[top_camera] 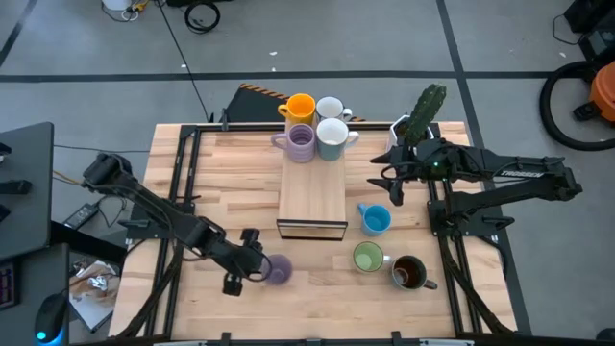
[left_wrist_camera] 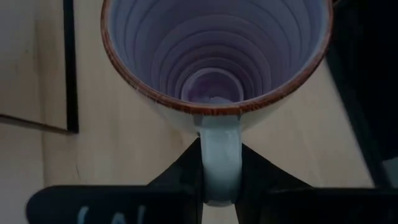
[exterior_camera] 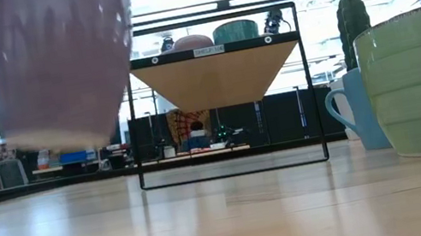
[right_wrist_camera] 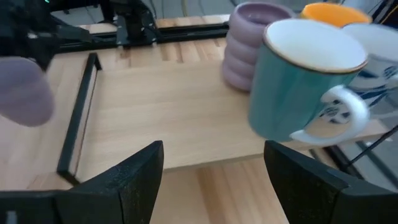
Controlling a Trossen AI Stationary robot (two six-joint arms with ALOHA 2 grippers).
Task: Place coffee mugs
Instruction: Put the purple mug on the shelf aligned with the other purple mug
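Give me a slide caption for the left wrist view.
Left gripper shut on the purple mug's handle, mug lifted off the table.

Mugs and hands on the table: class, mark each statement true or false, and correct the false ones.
1. The left hand grips a purple mug by its handle. True.
2. The right hand holds the blue mug. False: it is open and empty, and the blue mug stands on the table.
3. Four mugs stand on the shelf. True: orange, purple and two more.
4. The green mug is on the shelf. False: it stands on the table beside the brown mug.
5. The held mug rests on the table. False: the low view shows it lifted clear.
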